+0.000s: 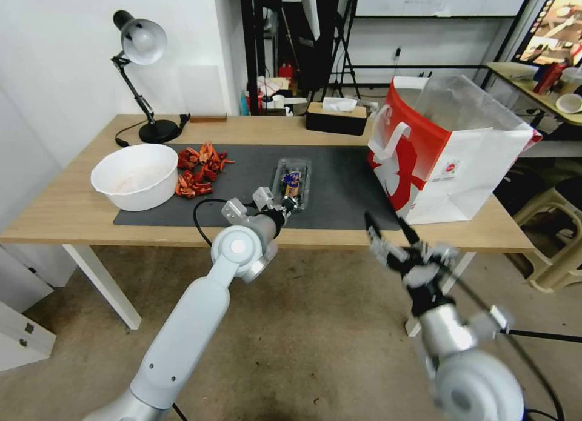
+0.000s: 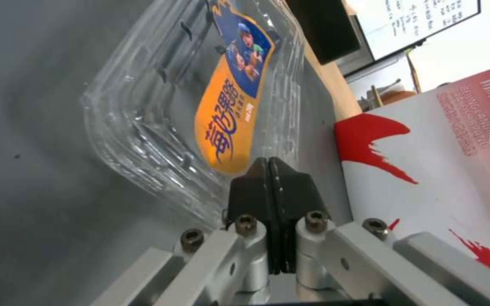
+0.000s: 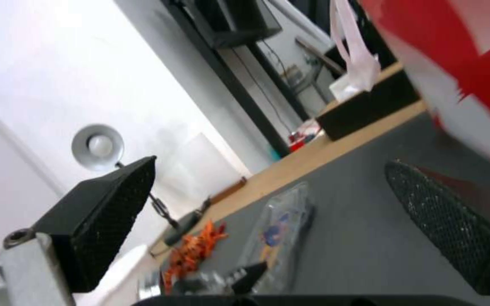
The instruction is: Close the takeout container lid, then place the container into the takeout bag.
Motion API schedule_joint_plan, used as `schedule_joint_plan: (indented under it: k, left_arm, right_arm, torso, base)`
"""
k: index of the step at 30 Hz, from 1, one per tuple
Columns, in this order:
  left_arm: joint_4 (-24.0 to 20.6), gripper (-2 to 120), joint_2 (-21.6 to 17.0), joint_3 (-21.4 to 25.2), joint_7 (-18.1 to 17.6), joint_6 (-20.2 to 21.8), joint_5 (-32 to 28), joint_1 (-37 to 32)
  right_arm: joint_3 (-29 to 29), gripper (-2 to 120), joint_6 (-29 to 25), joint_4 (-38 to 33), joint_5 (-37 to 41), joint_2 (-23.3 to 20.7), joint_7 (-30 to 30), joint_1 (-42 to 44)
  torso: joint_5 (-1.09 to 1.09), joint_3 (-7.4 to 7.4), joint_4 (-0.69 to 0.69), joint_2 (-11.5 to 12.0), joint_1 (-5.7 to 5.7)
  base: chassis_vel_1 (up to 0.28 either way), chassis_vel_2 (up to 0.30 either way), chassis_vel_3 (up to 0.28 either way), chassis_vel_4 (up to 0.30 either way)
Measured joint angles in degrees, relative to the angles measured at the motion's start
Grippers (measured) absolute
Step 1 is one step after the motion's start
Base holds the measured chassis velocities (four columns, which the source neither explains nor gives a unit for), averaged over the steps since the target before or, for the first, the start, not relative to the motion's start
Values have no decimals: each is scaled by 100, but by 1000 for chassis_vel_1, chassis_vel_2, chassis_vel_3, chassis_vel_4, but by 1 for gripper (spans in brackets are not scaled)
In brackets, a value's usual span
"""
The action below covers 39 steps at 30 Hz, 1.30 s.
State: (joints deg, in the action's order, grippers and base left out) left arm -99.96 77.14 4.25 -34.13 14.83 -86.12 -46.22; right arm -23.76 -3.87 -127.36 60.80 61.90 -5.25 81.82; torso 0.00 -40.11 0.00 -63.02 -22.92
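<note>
Both arms: smooth pale grey-white casings with round silver joint caps. A black cable loops beside the left arm; black cables trail from the right. Left hand (image 2: 269,168): plain black fingers (image 2: 245,191) on silver aluminium brackets fastened with dark socket-head screws. Right hand (image 1: 391,228): black fingers (image 3: 100,221) with cross-hatched pads, silver bracket, one socket screw visible.

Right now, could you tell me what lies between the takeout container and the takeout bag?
Nothing: in the head view only bare dark mat separates the takeout container from the takeout bag.
</note>
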Motion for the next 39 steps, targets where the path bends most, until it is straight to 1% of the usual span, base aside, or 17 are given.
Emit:
schedule_joint_plan:
  k: [2, 3, 6, 7, 10, 11, 12, 15, 17, 18, 23, 26, 27, 28, 30, 35, 39]
  left_arm:
    - [0, 0, -18, 14, -2, -1, 2, -9]
    - [0, 0, -18, 14, -2, -1, 2, -9]
    - [20, 0, -41, 29, -5, -10, 5, -10]
    - [20, 0, -41, 29, -5, -10, 5, -10]
    - [25, 0, -45, 51, 14, -31, 2, -11]
    - [25, 0, -45, 51, 14, -31, 2, -11]
    - [41, 0, -47, 56, 32, -40, 1, -11]
    - [53, 0, -46, 59, 71, -57, 1, -13]
    - [54, 0, -44, 59, 74, -61, 1, -14]
    - [55, 0, -40, 59, 77, -65, 1, -14]
    - [52, 0, -40, 52, 93, -74, 1, -16]
    - [41, 0, -40, 53, 94, -87, 1, -23]
    - [41, 0, -40, 53, 94, -87, 1, -23]
    - [41, 0, -41, 55, 106, -88, 1, -34]
    - [41, 0, -41, 58, 115, -89, 1, -44]
    - [64, 0, -38, 92, 136, -130, 12, -66]
    - [64, 0, -54, 98, 146, -133, 12, -70]
  right_arm:
    - [129, 100, 275, 226, 580, -67, -282, -579]
    - [129, 100, 275, 226, 580, -67, -282, -579]
    - [414, 100, 787, 803, 1439, -82, -694, -1662]
    - [414, 100, 787, 803, 1439, -82, -694, -1662]
    - [629, 100, 1209, 1245, 2001, -9, -1038, -2351]
    - [629, 100, 1209, 1245, 2001, -9, -1038, -2351]
    - [779, 100, 1399, 1478, 2113, 39, -1195, -2646]
    - [1151, 100, 1626, 1956, 2168, 151, -1518, -3208]
    - [1202, 100, 1656, 2031, 2174, 171, -1568, -3292]
    - [1377, 100, 1763, 2305, 2176, 247, -1721, -3584]
    - [1677, 100, 2078, 2820, 2154, 396, -2015, -4146]
    - [1859, 100, 2571, 3181, 2189, 509, -2283, -4567]
    - [1859, 100, 2571, 3181, 2189, 509, -2283, -4567]
    - [1932, 100, 2823, 3317, 2234, 555, -2380, -4729]
    - [1969, 100, 2928, 3363, 2259, 574, -2421, -4791]
    - [2209, 100, 3522, 3631, 2428, 716, -2761, -5105]
    - [2273, 100, 3668, 3715, 2540, 791, -2919, -5201]
  torso:
    - [-1, 0, 1, 0, 0]
    - [-1, 0, 1, 0, 0]
    - [0, 0, 2, 0, 0]
    - [0, 0, 2, 0, 0]
    - [1, 0, 1, 0, 0]
    - [1, 0, 1, 0, 0]
    - [0, 0, 1, 0, 0]
    - [0, 0, 1, 0, 0]
    - [0, 0, 1, 1, -1]
    - [1, 0, 0, 0, -1]
    - [1, 0, 1, 1, -1]
    - [1, 0, 1, 0, 0]
    - [1, 0, 1, 0, 0]
    - [2, 0, 0, 0, 0]
    - [0, 0, 0, 0, 0]
    - [0, 0, 1, 0, 0]
    - [0, 0, 0, 1, 0]
  base:
    - [0, 0, 0, 0]
    - [0, 0, 0, 0]
    - [0, 0, 0, 0]
    - [0, 0, 0, 0]
    - [0, 0, 0, 0]
    - [0, 0, 0, 0]
    - [0, 0, 0, 0]
    - [0, 0, 0, 0]
    - [0, 0, 0, 0]
    - [0, 0, 0, 0]
    - [0, 0, 0, 0]
    - [0, 0, 0, 0]
    - [0, 0, 0, 0]
    - [0, 0, 0, 0]
    - [0, 0, 0, 0]
    - [0, 0, 0, 0]
    - [0, 0, 0, 0]
